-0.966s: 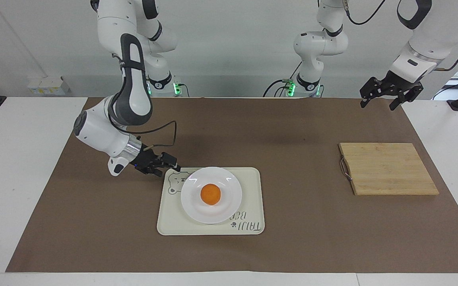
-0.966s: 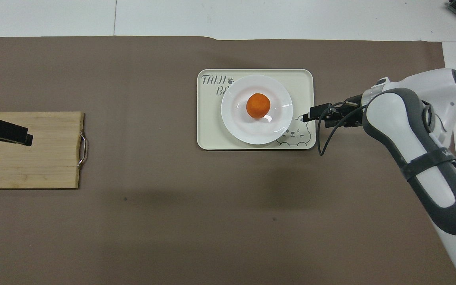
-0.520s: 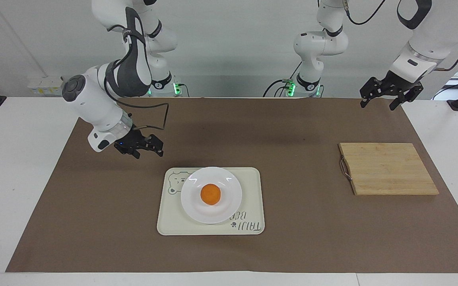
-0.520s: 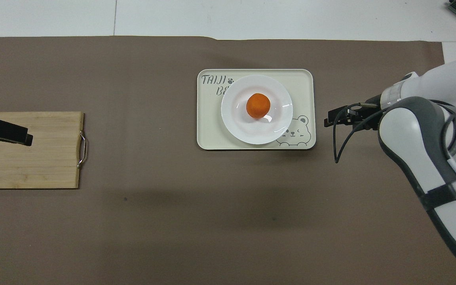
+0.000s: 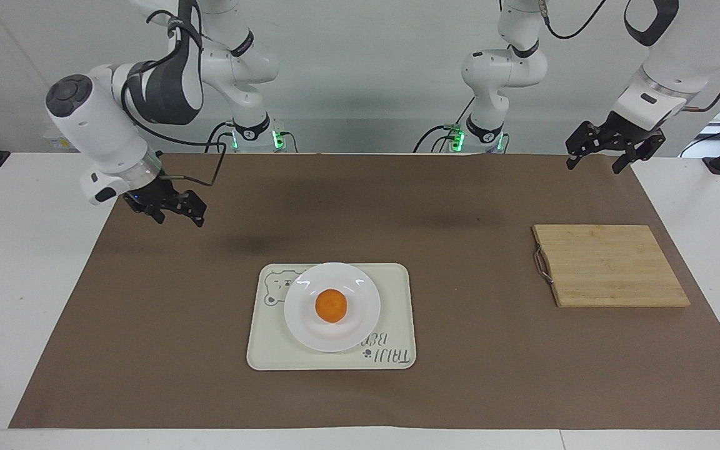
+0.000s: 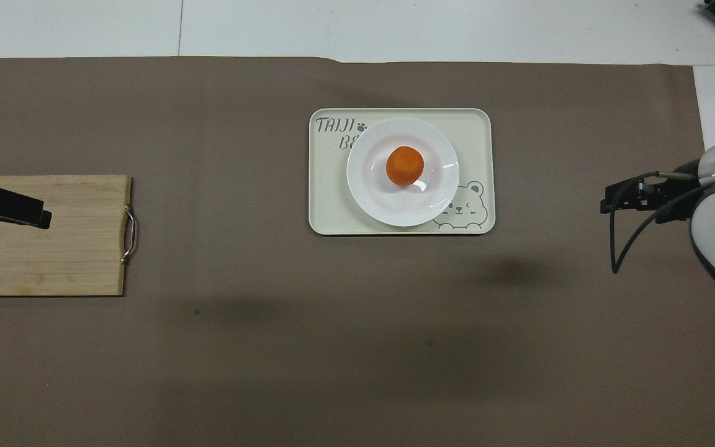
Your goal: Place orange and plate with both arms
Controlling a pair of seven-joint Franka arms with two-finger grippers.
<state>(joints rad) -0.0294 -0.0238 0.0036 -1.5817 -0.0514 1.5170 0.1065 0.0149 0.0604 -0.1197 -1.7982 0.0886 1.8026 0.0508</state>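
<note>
The orange sits in the middle of the white plate. The plate rests on the cream bear-print tray at the middle of the mat. In the overhead view the orange and the plate show on the tray. My right gripper is open and empty, raised over bare mat toward the right arm's end, well apart from the tray; it also shows in the overhead view. My left gripper is open and empty, and waits high over the left arm's end.
A bamboo cutting board with a metal handle lies on the brown mat toward the left arm's end. In the overhead view the left gripper hangs over this board. White table borders the mat on both ends.
My right gripper has drawn back from the tray's edge by the plate, risen, and swung toward the right arm's end. The plate, orange and left arm have not moved.
</note>
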